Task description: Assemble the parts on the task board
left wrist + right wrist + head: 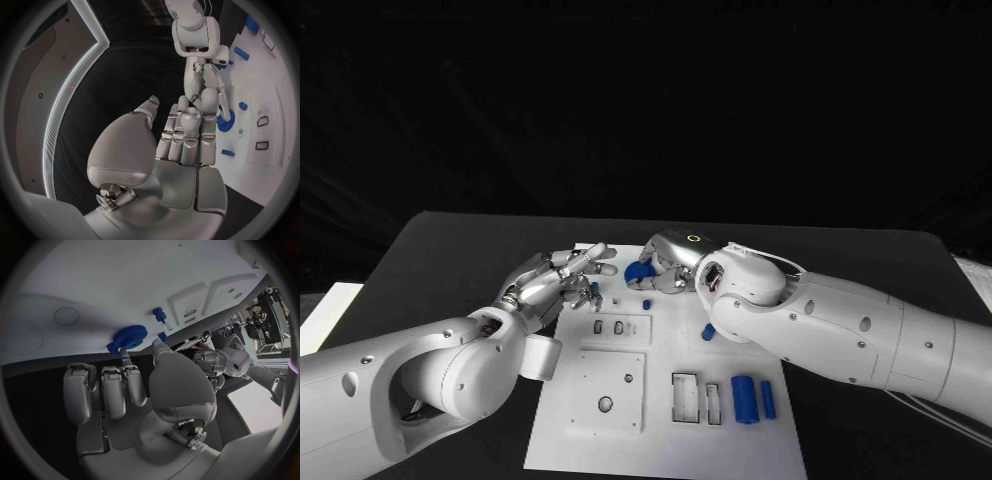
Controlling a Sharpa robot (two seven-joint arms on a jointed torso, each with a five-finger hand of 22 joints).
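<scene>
**Q:** so what's your right hand doing up there at the far end of the board?

**A:** My right hand [664, 268] is at the far edge of the task board [632, 400], with a finger touching a blue gear [129, 335]. In the right wrist view the gear sits flat on the board and one fingertip [123, 351] is on its rim; the other fingers are bent and side by side. I'd call it touching, not pinching. Whether the thumb has the other side, I can't tell.

**Q:** and the left?

**A:** My left hand [560, 280] is just beside it, across the board's far left corner, fingers spread and holding nothing. The two hands are very near each other.

**Q:** what worries you?

**A:** Mostly the gear. With one fingertip on its rim it could skid or flip instead of lifting, and slide off the far edge onto the black table [444, 250]. A small blue peg [160, 315] stands right near it, so a sloppy sweep might knock that. And the hands could bump if I reach in with the left. The two blue cylinders [753, 398] at the near end are well apart from all this.
</scene>
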